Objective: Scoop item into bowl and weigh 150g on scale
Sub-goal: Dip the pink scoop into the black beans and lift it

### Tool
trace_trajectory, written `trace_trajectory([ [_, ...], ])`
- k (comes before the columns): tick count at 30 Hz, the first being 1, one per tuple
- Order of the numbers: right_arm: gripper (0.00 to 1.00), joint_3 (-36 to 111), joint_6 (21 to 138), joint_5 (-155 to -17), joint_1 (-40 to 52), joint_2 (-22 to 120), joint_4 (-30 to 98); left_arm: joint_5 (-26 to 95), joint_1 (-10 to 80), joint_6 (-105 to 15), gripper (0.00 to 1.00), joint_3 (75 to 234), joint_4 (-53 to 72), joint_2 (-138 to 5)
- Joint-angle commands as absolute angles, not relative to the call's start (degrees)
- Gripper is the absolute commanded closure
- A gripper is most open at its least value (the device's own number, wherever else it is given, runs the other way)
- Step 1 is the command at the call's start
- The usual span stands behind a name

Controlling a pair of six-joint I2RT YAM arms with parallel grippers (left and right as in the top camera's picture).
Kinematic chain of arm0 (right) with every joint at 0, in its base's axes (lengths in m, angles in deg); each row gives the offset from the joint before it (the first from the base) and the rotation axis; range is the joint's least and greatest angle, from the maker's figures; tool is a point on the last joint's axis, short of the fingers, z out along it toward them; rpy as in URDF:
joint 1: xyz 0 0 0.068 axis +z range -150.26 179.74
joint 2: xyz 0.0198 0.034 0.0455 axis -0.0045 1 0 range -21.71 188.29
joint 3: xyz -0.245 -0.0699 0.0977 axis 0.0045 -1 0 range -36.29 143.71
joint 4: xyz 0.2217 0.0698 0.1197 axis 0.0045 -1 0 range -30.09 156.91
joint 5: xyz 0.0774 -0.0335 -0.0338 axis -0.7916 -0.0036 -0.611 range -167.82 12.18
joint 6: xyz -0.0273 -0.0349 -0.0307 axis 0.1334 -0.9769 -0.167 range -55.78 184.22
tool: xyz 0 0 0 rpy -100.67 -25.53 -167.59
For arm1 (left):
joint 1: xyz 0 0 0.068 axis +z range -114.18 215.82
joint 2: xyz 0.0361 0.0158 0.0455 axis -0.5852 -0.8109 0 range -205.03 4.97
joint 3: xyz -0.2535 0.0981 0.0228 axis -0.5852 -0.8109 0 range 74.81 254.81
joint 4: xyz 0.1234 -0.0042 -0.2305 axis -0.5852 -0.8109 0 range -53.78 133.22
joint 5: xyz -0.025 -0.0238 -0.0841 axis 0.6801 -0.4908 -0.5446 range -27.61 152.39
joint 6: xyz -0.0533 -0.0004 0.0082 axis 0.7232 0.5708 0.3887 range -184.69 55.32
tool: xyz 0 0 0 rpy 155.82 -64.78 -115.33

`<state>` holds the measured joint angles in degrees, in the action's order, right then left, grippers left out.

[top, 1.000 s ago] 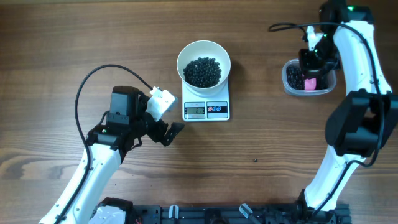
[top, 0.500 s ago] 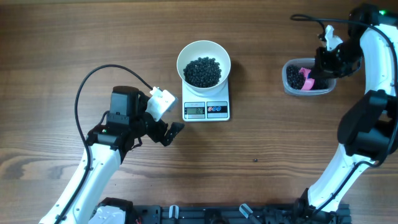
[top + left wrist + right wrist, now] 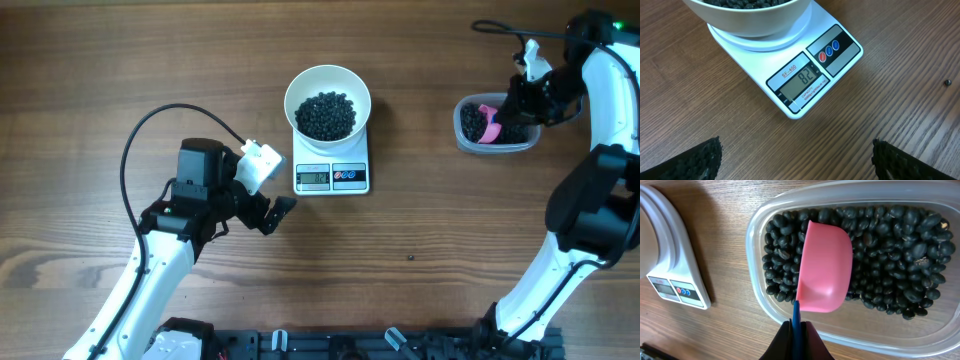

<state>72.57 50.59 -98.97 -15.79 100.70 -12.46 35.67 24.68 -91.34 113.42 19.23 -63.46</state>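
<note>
The white bowl (image 3: 327, 88) stands on the scale (image 3: 332, 177) and holds a heap of black beans (image 3: 325, 115). The left wrist view shows the scale (image 3: 840, 47) reading 82 under the bowl (image 3: 755, 22). My left gripper (image 3: 273, 215) (image 3: 797, 160) stands open over bare table just left of the scale's front. My right gripper (image 3: 514, 105) (image 3: 797, 330) is shut on the blue handle of a pink scoop (image 3: 487, 126) (image 3: 826, 265). The scoop lies over the beans (image 3: 890, 265) in the clear tub (image 3: 500, 145), and no beans show on it.
One stray bean (image 3: 410, 257) (image 3: 948, 82) lies on the wood in front and to the right of the scale. The tub's rim (image 3: 752, 240) sits right of the scale's edge (image 3: 670, 275). Cables trail from both arms.
My right arm has swung to the right and the pink scoop now points left across the tub's beans. The left arm and the bowl have not moved.
</note>
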Motion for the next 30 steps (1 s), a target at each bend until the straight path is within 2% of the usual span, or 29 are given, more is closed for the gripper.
trace_trajectory([
  [1,0.96,68.6,49.2,-101.4,-15.1,102.3,-10.9,34.8,24.8,-91.0,0.0,113.0,19.2,-63.5],
  [7,0.96,68.4,47.6,-104.8,-17.2,102.2,-12.2,34.8,24.8,-91.0,0.0,113.0,19.2,-63.5],
  [15,0.96,68.4,41.6,-120.1,-26.7,102.2,-13.5,34.8,24.8,-91.0,0.0,113.0,19.2,-63.5],
  [21,0.96,68.4,39.2,-122.8,-31.6,102.2,-15.6,34.8,24.8,-91.0,0.0,113.0,19.2,-63.5],
  [30,0.96,68.4,29.5,-132.3,-33.6,102.1,-23.2,34.8,24.8,-91.0,0.0,113.0,19.2,-63.5],
])
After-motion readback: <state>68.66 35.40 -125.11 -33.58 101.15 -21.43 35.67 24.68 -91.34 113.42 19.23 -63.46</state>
